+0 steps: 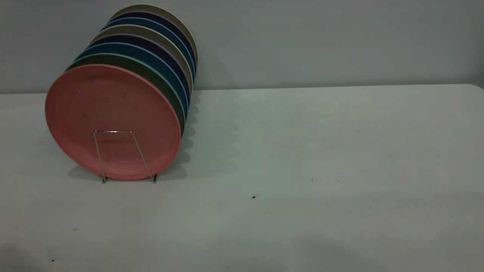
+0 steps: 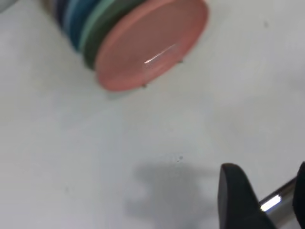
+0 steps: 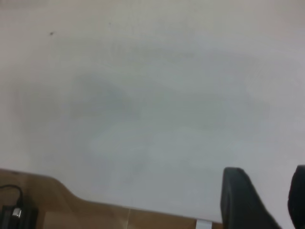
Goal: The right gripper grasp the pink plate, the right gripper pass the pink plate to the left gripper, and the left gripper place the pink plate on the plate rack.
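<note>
Standing on edge at the near end of a row of plates, the pink plate (image 1: 112,121) is sitting in the plate rack (image 1: 125,155) toward the left of the bench (image 1: 302,151) in the exterior view, its flat face turned to the camera and tilting a little backward; one upright wire loop of the rack is crossing the lower part of that face, with its two feet resting on the bench just below the plate's rim; right behind the pink plate a green plate (image 1: 159,75) is leaning, and behind that blue plates (image 1: 159,60), dark purple ones and olive-grey ones are following in the same slant, each touching or nearly touching its neighbour; neither arm is showing in the exterior view. Hovering above the bare bench well apart from the rack, the left hand (image 2: 264,198) is appearing only at the edge of its wrist view, its two dark fingers (image 2: 236,195) standing apart with nothing between them, and the pink plate (image 2: 152,45) is lying far off across the bench in that view; the right hand (image 3: 262,200) is likewise hanging over bare bench near the bench's edge, its fingers (image 3: 240,198) spread and holding nothing, with a black cable (image 3: 12,200) lying beyond that edge.
</note>
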Motion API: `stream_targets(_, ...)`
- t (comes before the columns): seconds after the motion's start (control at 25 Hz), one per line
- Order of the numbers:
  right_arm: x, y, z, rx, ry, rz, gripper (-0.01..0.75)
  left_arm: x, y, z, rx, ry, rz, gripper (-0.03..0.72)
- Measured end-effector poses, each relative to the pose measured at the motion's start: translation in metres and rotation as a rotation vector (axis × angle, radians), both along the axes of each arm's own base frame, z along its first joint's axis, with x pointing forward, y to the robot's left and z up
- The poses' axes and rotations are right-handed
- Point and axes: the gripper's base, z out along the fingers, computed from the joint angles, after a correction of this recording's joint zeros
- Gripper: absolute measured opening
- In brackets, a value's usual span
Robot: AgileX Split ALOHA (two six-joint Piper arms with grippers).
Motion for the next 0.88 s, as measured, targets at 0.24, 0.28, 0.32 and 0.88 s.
stream_targets(0.24, -0.002, 0.001, -0.001, 0.001, 0.005, 0.089, 0.266, -0.048, 0.012, -0.036, -0.029, 0.061, 0.266, 0.322)
stream_targets(0.28, -0.002, 0.001, -0.001, 0.002, 0.005, 0.100, 0.266, -0.058, 0.013, -0.045, -0.038, 0.072, 0.294, 0.328)
stream_targets(0.32, -0.002, 0.001, -0.001, 0.002, 0.005, 0.113, 0.266, -0.068, 0.013, -0.058, -0.045, 0.092, 0.314, 0.341)
stream_targets(0.88, -0.003, 0.002, -0.001, 0.003, 0.006, 0.146, 0.348, -0.148, 0.017, -0.135, -0.100, -0.075, 0.342, 0.449)
